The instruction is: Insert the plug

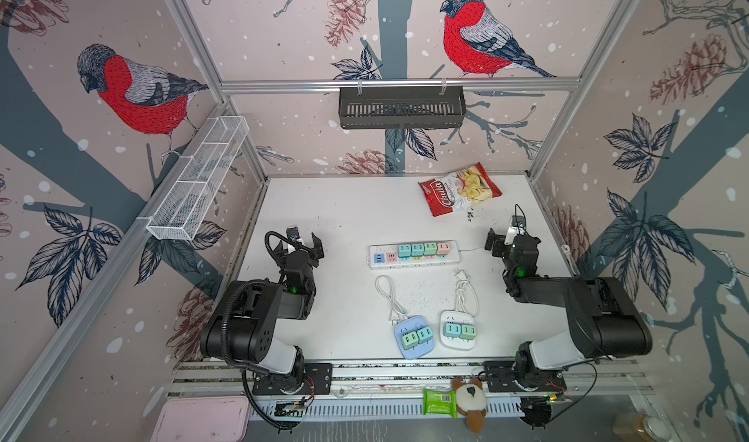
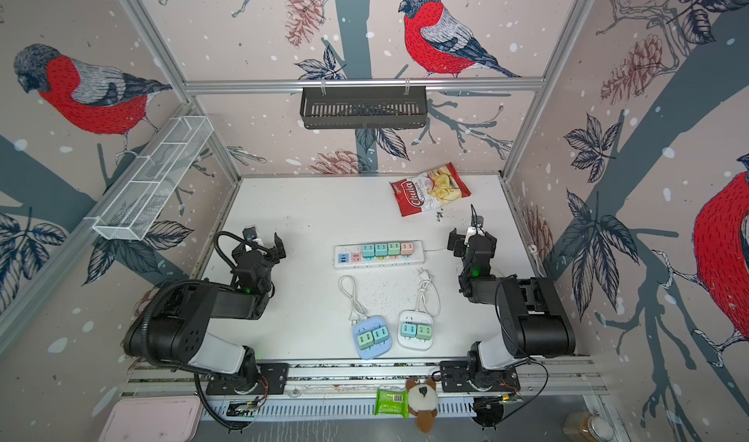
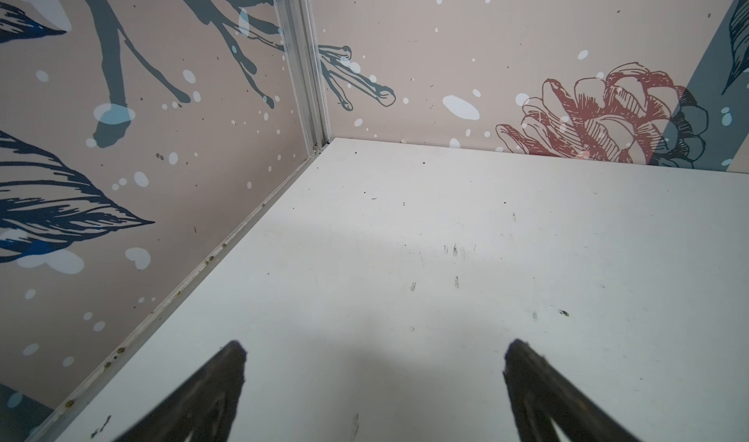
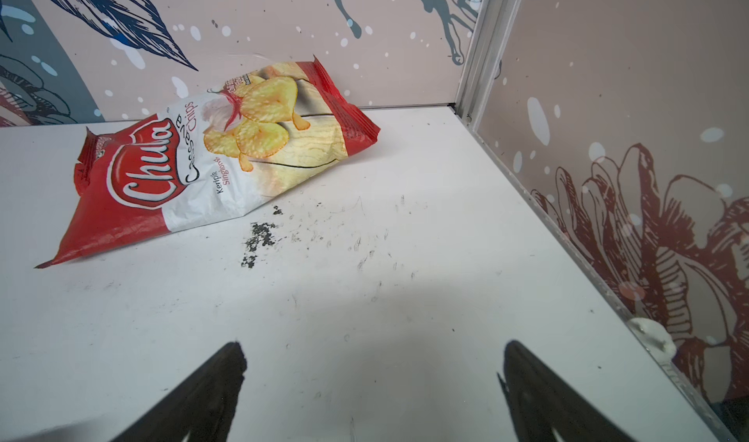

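Left gripper and right gripper gape empty.
White plug between them could tilt when pinched, missing the power strip.

Twin overhead views of table; low wrist cameras cornerward.

You have bright, even light from above on the white table. A soft shadow lies just ahead of the left gripper and the right gripper. Their fingers look dark and blurred, and both top views bow at the edges.
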Controlling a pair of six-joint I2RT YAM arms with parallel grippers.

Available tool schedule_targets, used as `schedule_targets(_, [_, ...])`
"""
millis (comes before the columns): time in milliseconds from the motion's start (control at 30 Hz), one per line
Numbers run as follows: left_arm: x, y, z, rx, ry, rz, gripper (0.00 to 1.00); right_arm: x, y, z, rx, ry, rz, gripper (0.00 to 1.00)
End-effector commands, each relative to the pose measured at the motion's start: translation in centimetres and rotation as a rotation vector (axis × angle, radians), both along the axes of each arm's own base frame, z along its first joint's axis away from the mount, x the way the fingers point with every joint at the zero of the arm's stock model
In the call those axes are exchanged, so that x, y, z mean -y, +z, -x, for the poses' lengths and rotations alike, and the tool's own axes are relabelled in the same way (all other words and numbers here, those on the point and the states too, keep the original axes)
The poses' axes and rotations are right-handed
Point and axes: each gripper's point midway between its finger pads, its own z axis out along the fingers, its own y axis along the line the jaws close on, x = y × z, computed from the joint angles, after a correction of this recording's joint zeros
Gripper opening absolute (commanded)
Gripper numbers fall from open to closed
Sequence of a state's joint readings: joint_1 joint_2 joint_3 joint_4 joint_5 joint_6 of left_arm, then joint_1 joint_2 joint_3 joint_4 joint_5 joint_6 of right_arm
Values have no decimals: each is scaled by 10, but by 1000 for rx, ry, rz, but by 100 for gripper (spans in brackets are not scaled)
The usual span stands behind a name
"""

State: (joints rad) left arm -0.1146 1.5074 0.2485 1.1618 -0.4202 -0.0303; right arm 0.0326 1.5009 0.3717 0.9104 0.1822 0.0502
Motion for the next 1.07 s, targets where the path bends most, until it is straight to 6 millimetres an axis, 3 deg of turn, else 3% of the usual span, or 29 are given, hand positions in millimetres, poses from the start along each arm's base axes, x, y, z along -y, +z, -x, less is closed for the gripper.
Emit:
schedule_targets(0, [0, 7, -2, 33, 4, 21, 99, -6, 14, 7, 95, 44, -31, 100])
schedule_targets(100, [0, 7, -2, 31, 4, 21, 99, 0, 25, 31, 242, 37, -45, 99])
schedule_targets(200, [-1, 7, -2, 32, 5, 22, 99, -5, 14, 21, 147, 22, -16, 100])
schedule_targets(1033, [-1, 6, -4, 27, 0, 28, 99, -2, 16, 21, 155, 9, -22, 99])
